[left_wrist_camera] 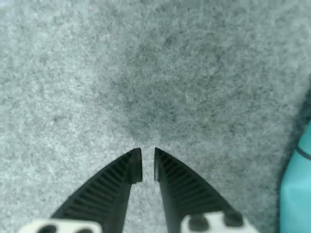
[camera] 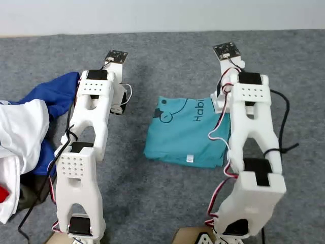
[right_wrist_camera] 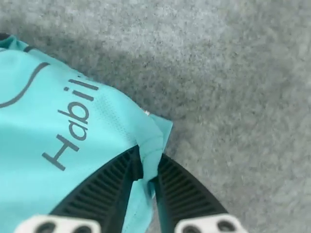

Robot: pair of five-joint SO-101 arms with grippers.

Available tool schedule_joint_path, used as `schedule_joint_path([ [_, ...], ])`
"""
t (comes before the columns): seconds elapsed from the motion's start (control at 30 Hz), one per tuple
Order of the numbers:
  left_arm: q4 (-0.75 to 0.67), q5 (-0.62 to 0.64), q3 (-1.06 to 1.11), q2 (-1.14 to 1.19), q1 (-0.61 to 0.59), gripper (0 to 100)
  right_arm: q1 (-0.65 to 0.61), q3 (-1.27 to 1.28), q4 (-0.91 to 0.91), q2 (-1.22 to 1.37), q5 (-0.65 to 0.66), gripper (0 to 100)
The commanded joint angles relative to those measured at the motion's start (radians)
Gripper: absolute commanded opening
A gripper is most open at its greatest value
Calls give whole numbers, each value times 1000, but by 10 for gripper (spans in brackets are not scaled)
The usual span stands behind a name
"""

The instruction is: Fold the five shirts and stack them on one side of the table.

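Mid-table lies the teal shirt (camera: 177, 137), likely light, soft and floppy. The right gripper (right_wrist_camera: 146, 167) is clamped on its 2 o'clock corner, a sensible hold. The left gripper (left_wrist_camera: 148, 165), at 10 o'clock, is slightly open and empty.

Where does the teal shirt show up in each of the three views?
High view: the teal shirt lies folded mid-table, between the two arms.
Left wrist view: a thin strip of it at the picture's edge, apart from the left gripper.
Right wrist view: its lettered corner, with a fold pinched in the right gripper.
Shared landmark: the grey table covering.
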Motion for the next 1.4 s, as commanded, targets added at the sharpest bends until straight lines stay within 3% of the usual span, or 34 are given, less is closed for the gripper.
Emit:
schedule_joint_path([
  [0.0,-14,6,-15,-11,5,51,19,-115,-7,58,11,14],
  [0.07,-14,6,-15,-11,5,51,19,-144,-7,96,11,28],
  [0.17,-12,6,-15,-11,5,51,13,-187,58,107,8,141],
  [0.27,-12,6,-15,-11,5,51,-4,-287,223,107,-21,246],
  [0.37,-12,6,-15,-11,5,51,-16,-391,401,107,-26,256],
  [0.5,-12,8,-15,-11,5,51,-45,-448,568,105,-26,211],
  [0.63,-12,8,-15,-11,5,51,-64,-365,562,45,-34,13],
  [1.0,-12,8,-15,-11,5,51,-140,-51,559,-64,-35,10],
  [1.37,-12,8,-15,-11,5,51,-99,227,367,-64,-28,10],
])
